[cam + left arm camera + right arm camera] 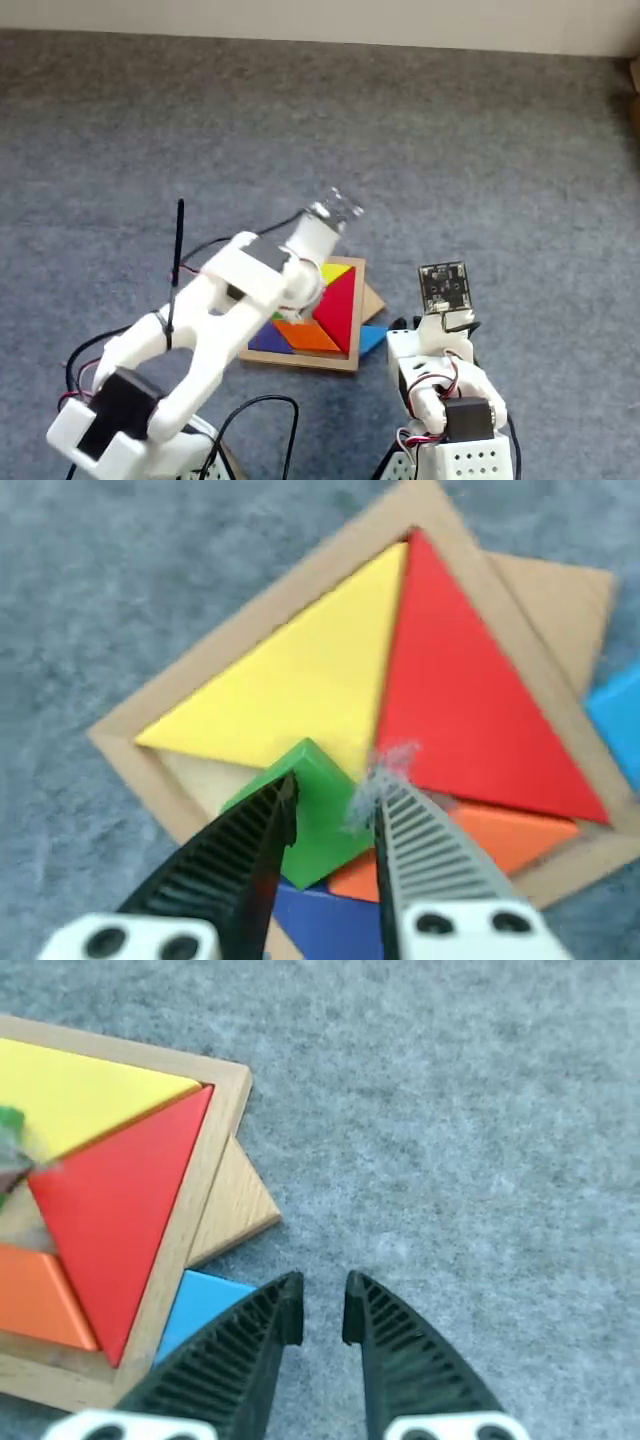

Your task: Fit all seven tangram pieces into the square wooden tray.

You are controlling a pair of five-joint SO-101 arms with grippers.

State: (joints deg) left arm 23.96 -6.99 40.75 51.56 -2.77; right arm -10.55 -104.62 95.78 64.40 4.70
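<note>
1. Fingers [250, 850] of the left gripper [335, 795] are pinching the green square [315, 825]. As far as I am judging from the wrist view, the black one is pressing one side and the grey one the other.
2. That green square is sitting tilted inside the square wooden tray [130, 735]. Its top corner is riding over the edge of the yellow triangle [300, 680], and bare tray floor is showing just beside it.
3. I am reading this step as seating the square. I am planning to twist it until its sides are running along the neighbours' edges. Then I am lowering it flat into the bare spot and releasing only once it is lying level, so nothing gets nudged.
4. Around it, the red triangle [460, 700], the orange piece [500, 835] and the dark blue piece [320, 920] are lying flat in the tray.
5. Outside the rim, the light blue piece [200, 1305] is lying on the carpet [480, 140], touching the tray. A plain wooden piece [235, 1205] is poking out on the same side, and I am unable to tell whether it is under the tray or beside it.
6. My right gripper [320, 1305] is hovering near the light blue piece, its fingers parted by a crack and holding nothing.
</note>
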